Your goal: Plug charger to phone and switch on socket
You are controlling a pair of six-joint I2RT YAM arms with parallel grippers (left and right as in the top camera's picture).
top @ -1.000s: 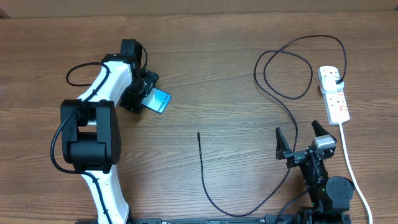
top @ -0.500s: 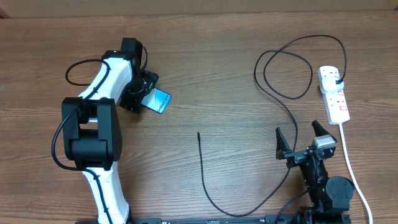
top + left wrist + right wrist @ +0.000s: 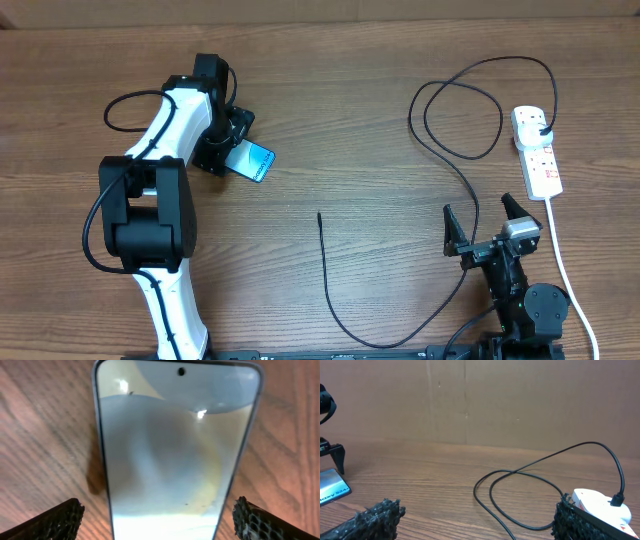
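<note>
The phone (image 3: pixel 258 163), its screen lit blue, lies flat on the wooden table at the left. My left gripper (image 3: pixel 228 148) is low over its left end and stands open. In the left wrist view the phone (image 3: pixel 175 445) fills the frame between the two fingertips (image 3: pixel 55 520), with a gap on each side. The charger (image 3: pixel 330 290), a thin black cable, has its free tip (image 3: pixel 319 215) at mid-table. It loops right to a black plug (image 3: pixel 541 126) in the white socket (image 3: pixel 537 152). My right gripper (image 3: pixel 485 228) is open and empty near the front edge.
The socket's white cord (image 3: pixel 565 272) runs down the right side to the table's front edge. The charger's loops (image 3: pixel 520 477) lie ahead of the right gripper (image 3: pixel 480 522), with the socket (image 3: pixel 600 505) beside its right finger. A brown wall stands behind the table.
The left arm has edged slightly toward the far side over the phone. Phone, cable and right arm have not moved.
</note>
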